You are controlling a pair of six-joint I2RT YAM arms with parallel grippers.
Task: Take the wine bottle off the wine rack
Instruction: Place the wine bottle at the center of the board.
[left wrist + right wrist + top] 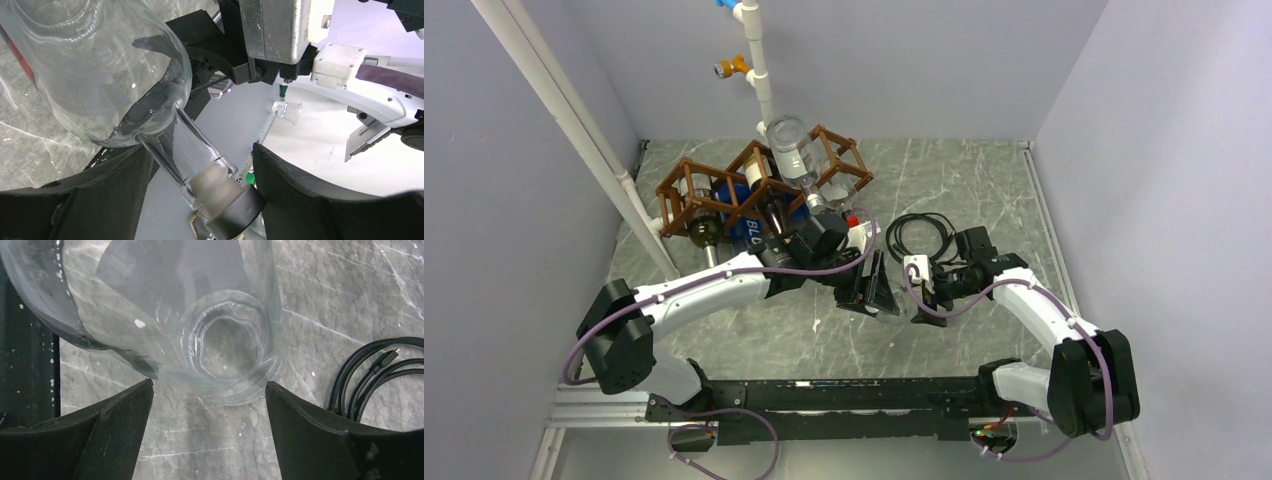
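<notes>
The wine bottle (100,75), clear glass with a dark stopper (235,212), is off the wine rack (749,160) and stands on the counter to the rack's right, between the 2 arms. The left fingers (310,200) sit on either side of its narrow neck just above the stopper and, as far as the wrist view shows, are open around it. The neck was probably the hold because it is the thinnest part and the end that stuck out of a cell. A hold at one end left the heavy body free to swing, which likely explains the right arm's position. The right fingers (100,430) are spread wide on either side of the round base. Whether they touch the glass I cannot tell, but they are not clamped on it. A 2nd clear bottle (792,148) lies tilted in the rack, and a black cable (370,370) is coiled on the counter beside the right fingers.
</notes>
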